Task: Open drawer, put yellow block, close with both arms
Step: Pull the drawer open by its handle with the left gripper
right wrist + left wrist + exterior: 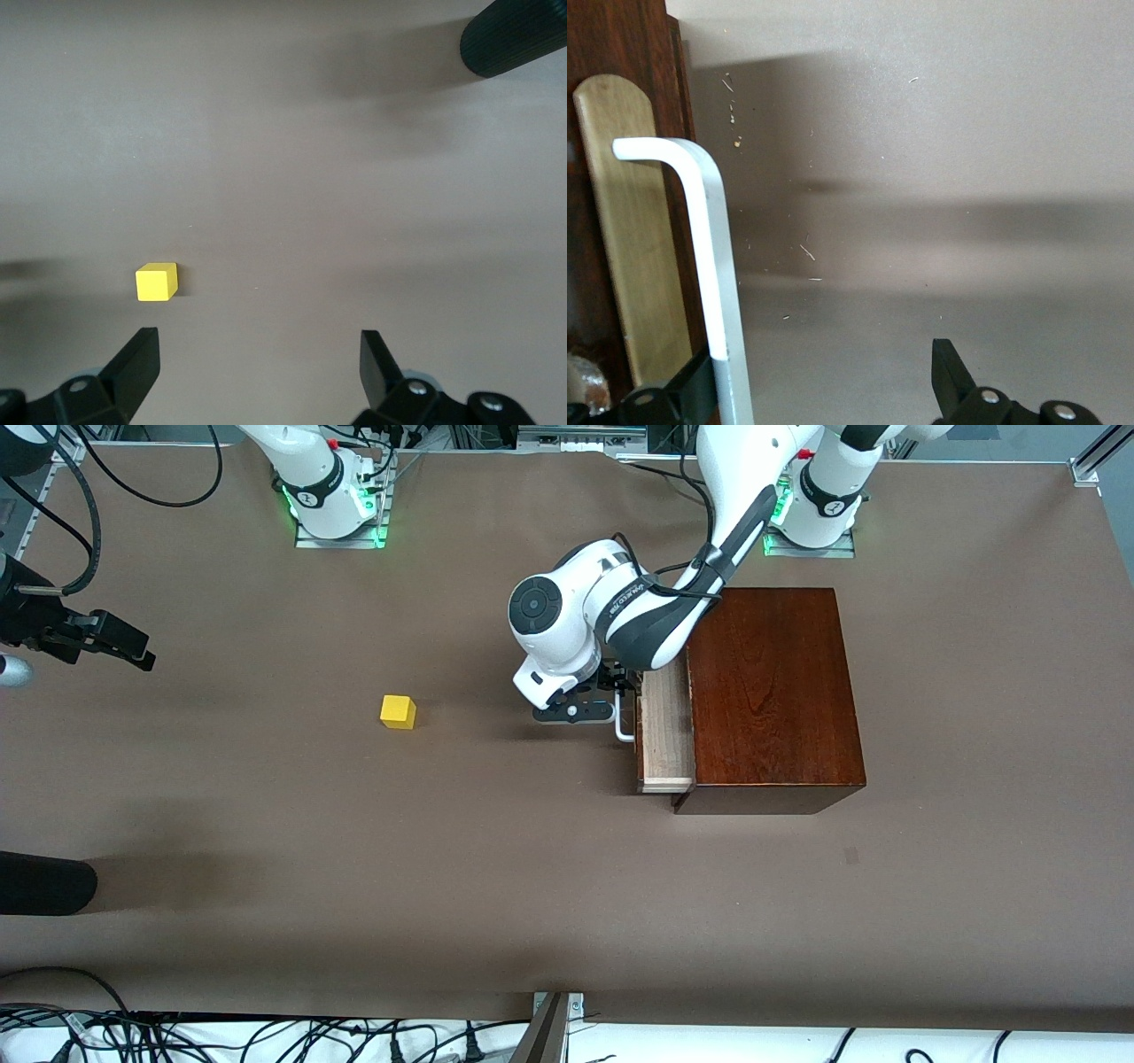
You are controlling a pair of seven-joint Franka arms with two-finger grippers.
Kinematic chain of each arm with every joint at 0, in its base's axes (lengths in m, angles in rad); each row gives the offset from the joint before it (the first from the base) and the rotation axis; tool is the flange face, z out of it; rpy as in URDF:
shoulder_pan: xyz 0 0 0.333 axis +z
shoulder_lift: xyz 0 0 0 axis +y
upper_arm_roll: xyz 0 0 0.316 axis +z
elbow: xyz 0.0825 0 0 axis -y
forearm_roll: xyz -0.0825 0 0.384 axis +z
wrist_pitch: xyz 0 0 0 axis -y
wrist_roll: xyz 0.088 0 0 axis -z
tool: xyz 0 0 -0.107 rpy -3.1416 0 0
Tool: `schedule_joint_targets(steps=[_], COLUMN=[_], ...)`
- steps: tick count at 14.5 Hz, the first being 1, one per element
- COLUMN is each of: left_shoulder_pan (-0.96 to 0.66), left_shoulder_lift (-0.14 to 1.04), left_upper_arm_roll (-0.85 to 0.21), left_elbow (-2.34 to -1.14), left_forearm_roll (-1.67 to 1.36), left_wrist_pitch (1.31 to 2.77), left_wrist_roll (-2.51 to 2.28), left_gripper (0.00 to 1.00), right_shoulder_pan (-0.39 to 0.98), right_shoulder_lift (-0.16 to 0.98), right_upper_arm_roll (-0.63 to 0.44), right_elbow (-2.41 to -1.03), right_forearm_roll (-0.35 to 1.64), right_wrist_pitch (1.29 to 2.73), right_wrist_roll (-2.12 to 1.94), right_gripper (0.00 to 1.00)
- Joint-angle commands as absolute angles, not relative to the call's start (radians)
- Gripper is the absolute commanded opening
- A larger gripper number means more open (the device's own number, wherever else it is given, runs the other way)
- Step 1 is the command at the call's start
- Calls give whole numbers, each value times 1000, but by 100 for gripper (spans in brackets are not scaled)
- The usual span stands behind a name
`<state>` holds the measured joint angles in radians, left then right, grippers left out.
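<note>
The dark mahogany box stands toward the left arm's end of the table. Its drawer is pulled out a little, and the pale wood tray shows. My left gripper is low in front of the drawer, open. The white loop handle passes just inside one finger, which sits between handle and drawer front; the other finger is well apart. The yellow block lies on the bare table toward the right arm's end. My right gripper hangs open over the table, and the yellow block lies ahead of its fingers.
A black ribbed cylinder pokes in over the table edge at the right arm's end, nearer the front camera than the block. Cables run along the near edge. The brown table surface is flat.
</note>
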<state>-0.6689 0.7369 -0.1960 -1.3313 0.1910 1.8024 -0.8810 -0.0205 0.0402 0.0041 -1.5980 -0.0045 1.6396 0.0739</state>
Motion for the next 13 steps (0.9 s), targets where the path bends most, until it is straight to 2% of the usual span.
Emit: schedule_joint_targets(steps=[1,13], left_shoulder_pan=[-699,-749], left_shoulder_lift=[793,824], left_upper_arm_roll=[-199,-199], left_elbow=[-1255,-1186], left_forearm_roll=[161,161], left_wrist_pitch=[1855,1853], left_wrist_roll=[-900,-933], left_gripper=[100,100], right_shoulder_pan=[-31,-31], right_shoulder_lift=[46,46], right_upper_arm_roll=[14,14], right_elbow=[-1578,-1578], right_forearm_roll=[-11,-12], right_wrist_pitch=[1629,1629], right_wrist_roll=[69,71], right_gripper=[100,100])
